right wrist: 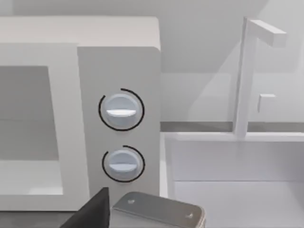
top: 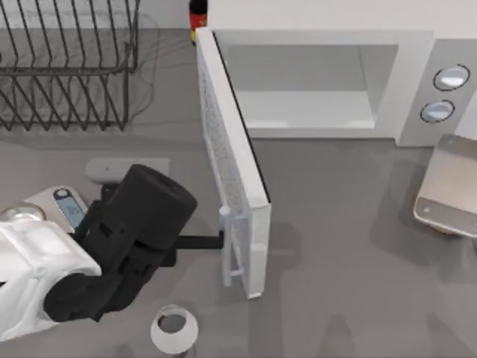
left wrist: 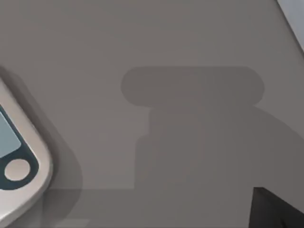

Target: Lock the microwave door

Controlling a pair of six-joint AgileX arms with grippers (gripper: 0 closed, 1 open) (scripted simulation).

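Note:
The microwave door [top: 227, 149] stands wide open, swung out from the left side of the white microwave body [top: 417, 82] toward the table's front. Its pale bar handle [top: 226, 250] is on the door's outer face, near the free end. My left gripper [top: 212, 241] reaches in from the left, and its dark tip touches that handle. A dark corner of the left gripper [left wrist: 278, 209] hangs over the bare table. The two round knobs [right wrist: 121, 110] face the right wrist camera. A dark wedge of my right gripper [right wrist: 92, 209] sits low in front of them.
A wire dish rack [top: 67, 67] stands at the back left. A kitchen scale [top: 63, 205] lies beside my left arm, and a glass [top: 173, 328] stands near the front edge. A silver box [top: 451, 186] sits at the right, below the knobs.

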